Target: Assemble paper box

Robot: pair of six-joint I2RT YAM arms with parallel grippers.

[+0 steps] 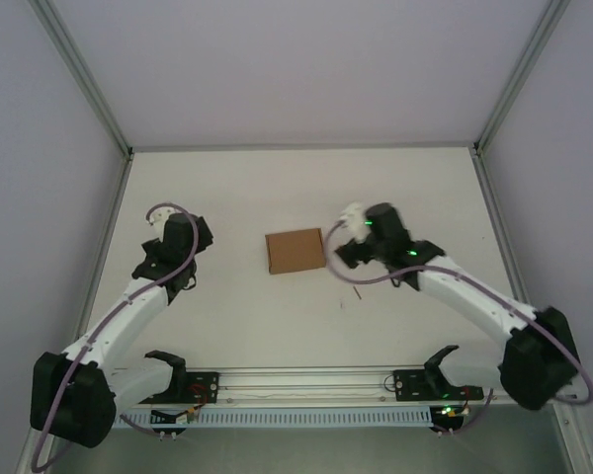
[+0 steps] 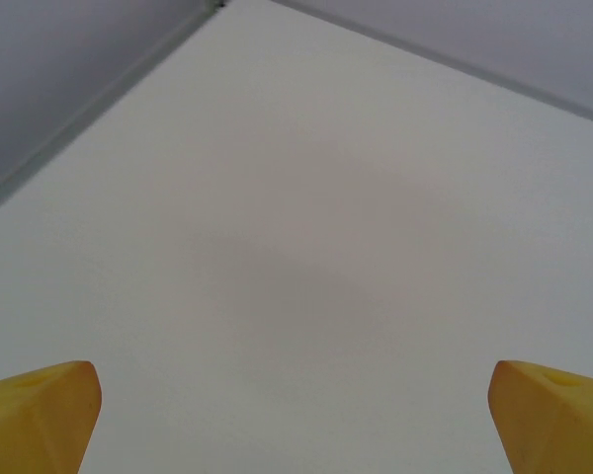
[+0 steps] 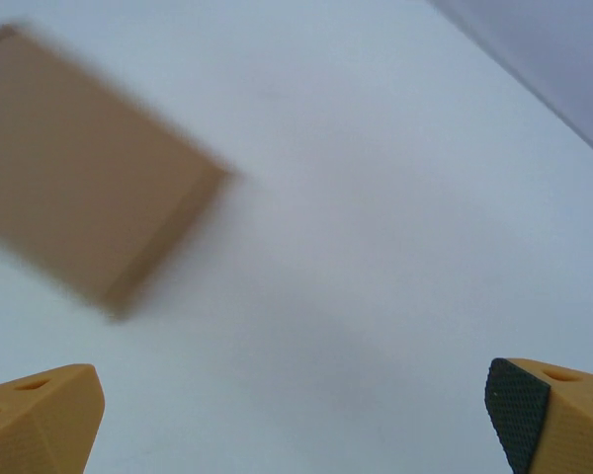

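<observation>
The paper box (image 1: 296, 251) is a small flat brown cardboard rectangle lying closed on the white table near its middle. In the right wrist view the paper box (image 3: 84, 168) appears blurred at the upper left, apart from the fingers. My right gripper (image 1: 344, 229) hangs just right of the box, open, with bare table between its yellow fingertips (image 3: 40, 420). My left gripper (image 1: 168, 225) hovers well to the left of the box, open over bare table, its yellow fingertips (image 2: 35, 415) spread wide at the frame's bottom corners.
A thin brown sliver (image 1: 356, 290) lies on the table in front of the right gripper. Grey enclosure walls and metal posts (image 1: 83, 75) ring the table. A metal rail (image 1: 306, 375) with the arm bases runs along the near edge.
</observation>
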